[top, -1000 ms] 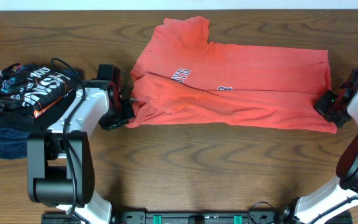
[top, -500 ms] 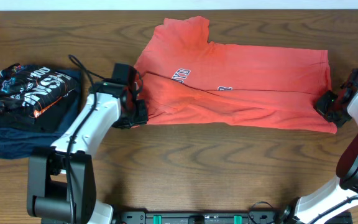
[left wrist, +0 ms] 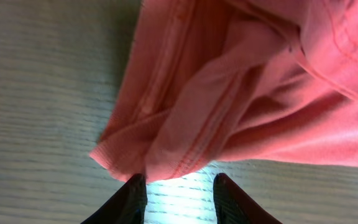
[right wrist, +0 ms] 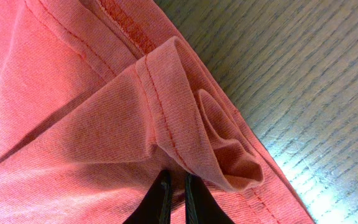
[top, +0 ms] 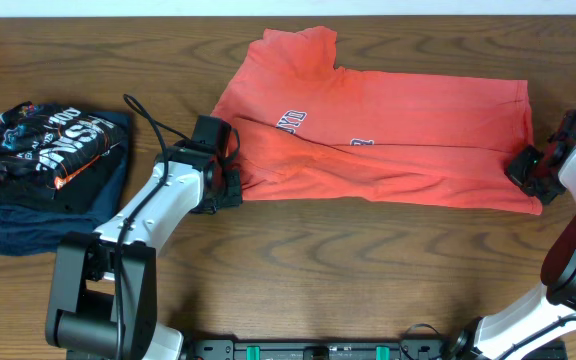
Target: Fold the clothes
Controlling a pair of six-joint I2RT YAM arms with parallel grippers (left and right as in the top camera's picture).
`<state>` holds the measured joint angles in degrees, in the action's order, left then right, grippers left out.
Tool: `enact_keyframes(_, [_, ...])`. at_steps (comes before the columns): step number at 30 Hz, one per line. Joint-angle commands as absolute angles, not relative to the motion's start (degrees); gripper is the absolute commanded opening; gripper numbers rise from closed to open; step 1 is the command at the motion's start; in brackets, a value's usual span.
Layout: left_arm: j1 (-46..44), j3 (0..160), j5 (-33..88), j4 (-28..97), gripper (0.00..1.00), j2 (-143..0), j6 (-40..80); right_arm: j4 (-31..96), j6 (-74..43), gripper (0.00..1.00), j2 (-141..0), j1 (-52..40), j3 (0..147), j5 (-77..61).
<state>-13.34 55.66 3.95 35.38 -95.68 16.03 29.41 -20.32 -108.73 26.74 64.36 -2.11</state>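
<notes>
Since a second ago your left gripper (top: 226, 186) has slid right and released, fingers parted at the hem; right gripper (top: 530, 168) pinches the near right corner; shirt (top: 388, 130), centre of table (top: 298, 260), looks light and limp, so regrip the doubled hem.

The overhead camera looks straight down on the whole table (top: 298, 260) from well above, with my arm bases at its near edge. My left wrist camera peers past my left gripper (left wrist: 179, 190), very close on the left edge of the T-shirt (left wrist: 229, 93). My right wrist camera sits just as close behind my right gripper (right wrist: 176, 186), on the right-hand hem. The overhead view takes in both spots.
</notes>
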Motion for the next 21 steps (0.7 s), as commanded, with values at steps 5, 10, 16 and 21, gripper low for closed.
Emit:
enact_keyframes(5, [-13.43, 55.18, 1.02, 34.00, 0.38, -97.12, 15.46, 30.26, -19.59, 0.09, -109.51, 27.05, 64.12, -0.38])
enact_keyframes(10, [-13.47, 55.18, 1.02, 33.93, 0.37, -97.84, 15.46, 30.26, -19.59, 0.09, -109.51, 27.05, 64.12, -0.38])
enact_keyframes(16, [-13.47, 55.18, 1.06, 33.93, 0.36, -97.84, 15.46, 30.24, -19.59, 0.09, -109.51, 27.05, 64.12, -0.36])
enact_keyframes(21, [-13.47, 55.18, 1.04, 33.50, 0.25, -97.84, 15.46, 30.28, -19.59, 0.09, -109.51, 27.05, 64.12, -0.34])
